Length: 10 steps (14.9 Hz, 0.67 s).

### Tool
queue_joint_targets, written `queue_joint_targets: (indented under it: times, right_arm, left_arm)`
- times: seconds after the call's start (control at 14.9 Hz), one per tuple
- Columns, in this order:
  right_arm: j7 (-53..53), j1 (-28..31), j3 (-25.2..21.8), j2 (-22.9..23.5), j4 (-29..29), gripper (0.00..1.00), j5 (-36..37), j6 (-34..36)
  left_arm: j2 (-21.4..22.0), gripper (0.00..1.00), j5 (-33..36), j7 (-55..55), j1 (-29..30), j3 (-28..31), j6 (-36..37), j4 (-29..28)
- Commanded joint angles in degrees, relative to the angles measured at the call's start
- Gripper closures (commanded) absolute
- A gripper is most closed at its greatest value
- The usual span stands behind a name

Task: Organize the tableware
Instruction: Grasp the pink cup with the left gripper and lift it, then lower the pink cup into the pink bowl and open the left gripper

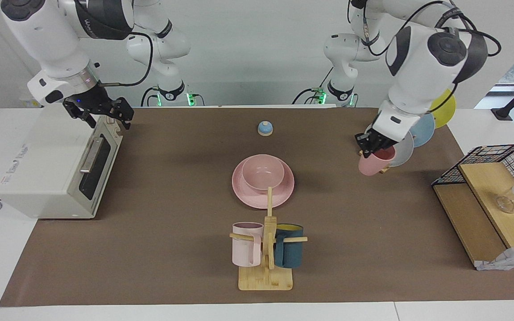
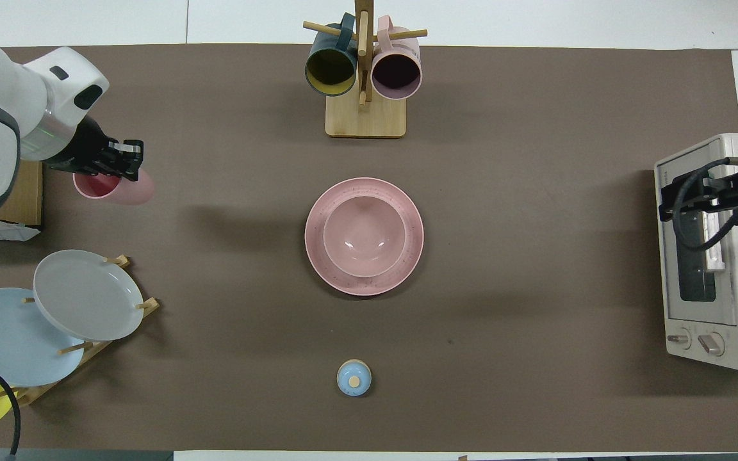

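Facing view: left gripper [image 1: 371, 150] clamps the tilted pink cup [image 1: 375, 163] by its rim, mouth angled upward toward the robots; right gripper [image 1: 105, 112], fingers apart, waits over the toaster oven [image 1: 47, 171].

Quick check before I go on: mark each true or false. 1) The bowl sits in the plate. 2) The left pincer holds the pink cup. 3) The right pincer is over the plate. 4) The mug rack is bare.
1) True: bowl sits in plate.
2) True: left pincer grips cup, tilted.
3) False: right pincer is over the oven.
4) False: two mugs hang on the rack.
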<state>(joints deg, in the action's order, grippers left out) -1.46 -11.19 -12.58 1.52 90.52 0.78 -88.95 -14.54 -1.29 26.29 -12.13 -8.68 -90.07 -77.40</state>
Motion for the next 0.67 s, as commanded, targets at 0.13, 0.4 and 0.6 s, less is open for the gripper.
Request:
queue_joint_targets:
  times: [0.13, 0.4, 0.6]
  right_arm:
    - [4.27, 0.12, -0.43, -1.34, 2.38, 0.0, 0.53, 0.61]
    - [4.71, 0.38, -0.43, -1.52, 2.47, 0.0, 0.45, 1.06]
    - [5.06, 0.56, -0.51, -1.69, 2.56, 0.0, 0.45, 2.55]
  left_arm:
    - [-5.06, 1.0, -1.52, 18.78, -12.19, 0.5, -2.38, 6.3]
    - [-7.52, 1.0, -0.91, 28.98, -19.15, 0.68, -11.52, 1.82]
    - [-7.69, 1.0, -0.91, 31.27, -20.91, 0.59, -13.54, -1.08]
